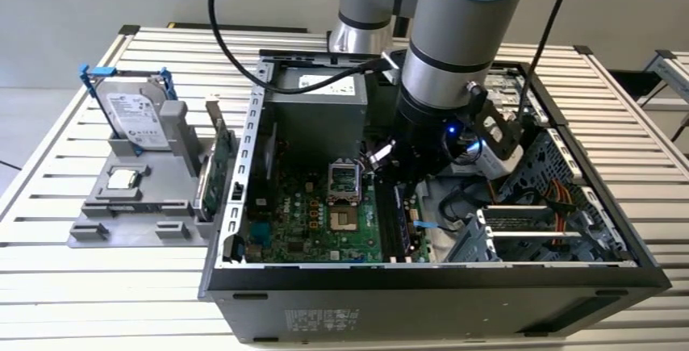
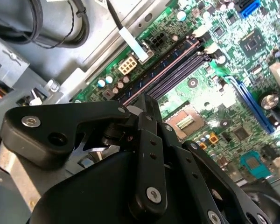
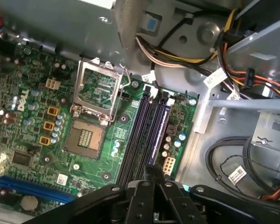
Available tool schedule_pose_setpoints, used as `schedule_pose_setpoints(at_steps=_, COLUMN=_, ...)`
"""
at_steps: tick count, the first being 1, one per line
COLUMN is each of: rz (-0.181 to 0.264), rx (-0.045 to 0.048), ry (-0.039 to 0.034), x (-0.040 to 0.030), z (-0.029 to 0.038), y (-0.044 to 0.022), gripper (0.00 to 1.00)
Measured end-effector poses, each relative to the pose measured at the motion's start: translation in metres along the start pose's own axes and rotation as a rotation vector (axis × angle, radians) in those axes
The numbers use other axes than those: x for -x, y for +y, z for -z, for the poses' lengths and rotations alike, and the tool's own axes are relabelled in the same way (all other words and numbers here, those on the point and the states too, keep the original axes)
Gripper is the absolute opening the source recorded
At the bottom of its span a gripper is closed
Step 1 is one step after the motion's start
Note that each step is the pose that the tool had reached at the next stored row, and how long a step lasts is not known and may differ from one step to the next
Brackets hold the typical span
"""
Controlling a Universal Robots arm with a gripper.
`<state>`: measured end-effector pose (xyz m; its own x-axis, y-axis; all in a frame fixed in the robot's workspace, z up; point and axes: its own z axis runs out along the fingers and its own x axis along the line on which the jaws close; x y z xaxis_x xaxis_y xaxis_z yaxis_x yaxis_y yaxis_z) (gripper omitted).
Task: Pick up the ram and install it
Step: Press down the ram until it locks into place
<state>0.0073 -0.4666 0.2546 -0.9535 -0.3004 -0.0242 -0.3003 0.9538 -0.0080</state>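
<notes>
Currently, as I read the feeds from the exterior view's left to its right:

Tray (image 1: 129, 230): grey, on the slatted table, just beside the computer case (image 1: 431, 282).
Hard drive (image 1: 138, 117): stands upright at the back of the tray, blue clips on its sides.
Small chip (image 1: 124, 178): lies flat on the tray, in front of the hard drive.
Green card (image 1: 223, 165): stands on edge between the tray and the case wall.
Case: side panel off, interior open to the camera.
Board (image 1: 306, 222): flat on the case floor, with the processor socket (image 3: 86, 137) open.
Memory slots (image 3: 149, 130): dark, side by side, next to the socket; I also see them in the second wrist view (image 2: 168, 74).
Arm (image 1: 453, 60): reaches down into the case.
Gripper (image 3: 152, 169): narrow, with the tips drawn almost together directly above the middle of the memory slots.
Ram: I cannot tell where it is, but no stick sits between the tips.
Cables (image 1: 549, 194): orange and black bundle in the bay to the right.
</notes>
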Motion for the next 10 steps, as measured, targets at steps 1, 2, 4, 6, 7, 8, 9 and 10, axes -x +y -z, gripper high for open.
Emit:
schedule_pose_setpoints(at_steps=1, rz=0.017, rx=0.0003, ry=-0.0001, x=0.0, z=0.0, y=0.0001, gripper=0.0)
schedule_pose_setpoints(at_steps=2, rz=0.033, rx=0.0007, ry=-0.0002, x=0.0, z=0.0001, y=0.0002, gripper=0.0)
schedule_pose_setpoints(at_steps=4, rz=0.066, rx=0.0016, ry=-0.0005, x=0.0001, z=0.0, y=0.0004, gripper=0.0)
schedule_pose_setpoints(at_steps=6, rz=0.097, rx=0.0023, ry=-0.0008, x=0.0001, z=0.0, y=0.0005, gripper=0.0)
schedule_pose_setpoints(at_steps=7, rz=0.11, rx=0.0027, ry=-0.0009, x=0.0002, z=0.0, y=0.0006, gripper=0.0)
schedule_pose_setpoints(at_steps=8, rz=0.125, rx=0.003, ry=-0.001, x=0.0002, z=0.0, y=0.0006, gripper=0.0)
schedule_pose_setpoints(at_steps=9, rz=0.14, rx=0.0034, ry=-0.0011, x=0.0002, z=0.0, y=0.0007, gripper=0.0)
schedule_pose_setpoints(at_steps=10, rz=0.153, rx=0.0037, ry=-0.0012, x=0.0002, z=0.0, y=0.0008, gripper=0.0)
